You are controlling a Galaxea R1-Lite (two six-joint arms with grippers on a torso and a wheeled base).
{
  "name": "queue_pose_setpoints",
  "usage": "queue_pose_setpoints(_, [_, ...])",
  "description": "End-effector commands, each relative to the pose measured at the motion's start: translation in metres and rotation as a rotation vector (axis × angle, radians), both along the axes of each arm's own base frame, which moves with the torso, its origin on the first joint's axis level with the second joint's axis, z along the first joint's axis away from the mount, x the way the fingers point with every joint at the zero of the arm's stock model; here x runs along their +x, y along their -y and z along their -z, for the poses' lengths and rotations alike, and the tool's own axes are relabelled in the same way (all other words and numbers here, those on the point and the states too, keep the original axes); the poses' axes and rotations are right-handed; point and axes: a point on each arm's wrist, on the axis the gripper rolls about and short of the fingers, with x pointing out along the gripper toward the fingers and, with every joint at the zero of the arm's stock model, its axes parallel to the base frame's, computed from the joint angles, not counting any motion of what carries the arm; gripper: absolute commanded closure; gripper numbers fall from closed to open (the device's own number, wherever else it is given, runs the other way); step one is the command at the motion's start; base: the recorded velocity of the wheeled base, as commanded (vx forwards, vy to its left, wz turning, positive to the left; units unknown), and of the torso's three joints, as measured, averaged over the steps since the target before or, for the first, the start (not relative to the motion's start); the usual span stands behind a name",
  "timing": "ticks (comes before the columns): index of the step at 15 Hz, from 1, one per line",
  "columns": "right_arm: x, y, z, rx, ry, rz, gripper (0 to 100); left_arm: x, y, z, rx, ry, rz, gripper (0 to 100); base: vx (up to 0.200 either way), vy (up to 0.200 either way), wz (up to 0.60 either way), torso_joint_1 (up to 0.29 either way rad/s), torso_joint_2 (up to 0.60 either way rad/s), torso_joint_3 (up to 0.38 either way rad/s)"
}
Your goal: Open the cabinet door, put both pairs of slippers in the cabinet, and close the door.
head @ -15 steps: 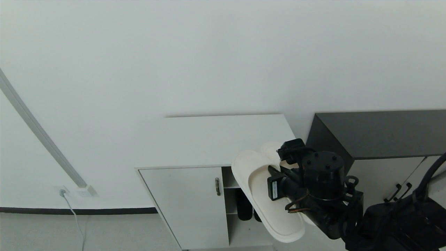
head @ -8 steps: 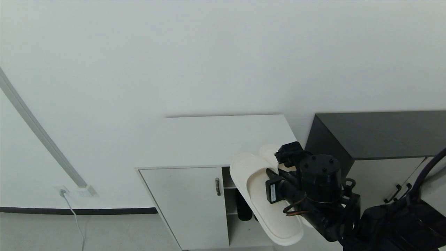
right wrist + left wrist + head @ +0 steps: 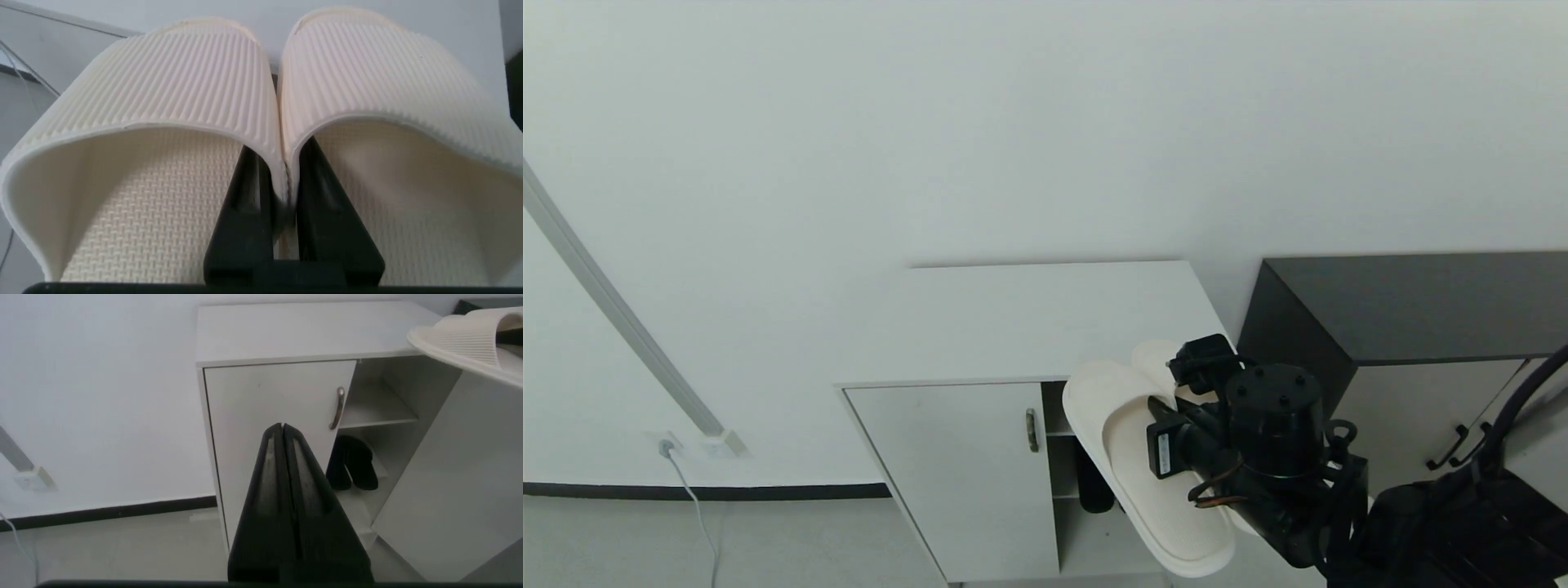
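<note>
Right tool [image 3: 282,184] clamped on cream slippers [image 3: 1168,506], long axis toe-forward, open cabinet bay [image 3: 1086,535] just ahead and to its left (1 black pair [image 3: 353,464] already shelved); left tool [image 3: 283,431] closed, empty.

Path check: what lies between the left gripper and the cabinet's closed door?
Nothing: the left wrist view shows only bare space between the left gripper and the closed door.

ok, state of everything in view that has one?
left cabinet door, shut
right cabinet door, open
black slippers, stowed inside
cream slippers, held up, not yet stowed
right end effector, shut on cream slippers
left end effector, shut, empty
dark cabinet, doors shut
</note>
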Motion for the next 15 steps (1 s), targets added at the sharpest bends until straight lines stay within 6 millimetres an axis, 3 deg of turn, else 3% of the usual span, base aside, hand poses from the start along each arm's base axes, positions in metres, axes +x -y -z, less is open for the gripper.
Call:
queue_pose_setpoints(1, [0.0, -0.001, 0.003, -0.006, -0.006, -0.001, 100, 0.0, 0.0, 0.0, -0.001, -0.002, 0.0, 100, 0.0, 0.0, 0.0, -0.149, 0.34, 0.183])
queue_pose_setpoints(15, [-0.012, 0.001, 0.011, -0.015, 0.009, -0.027, 100, 0.0, 0.0, 0.0, -0.002, -0.002, 0.0, 100, 0.0, 0.0, 0.0, -0.181, 0.42, 0.237])
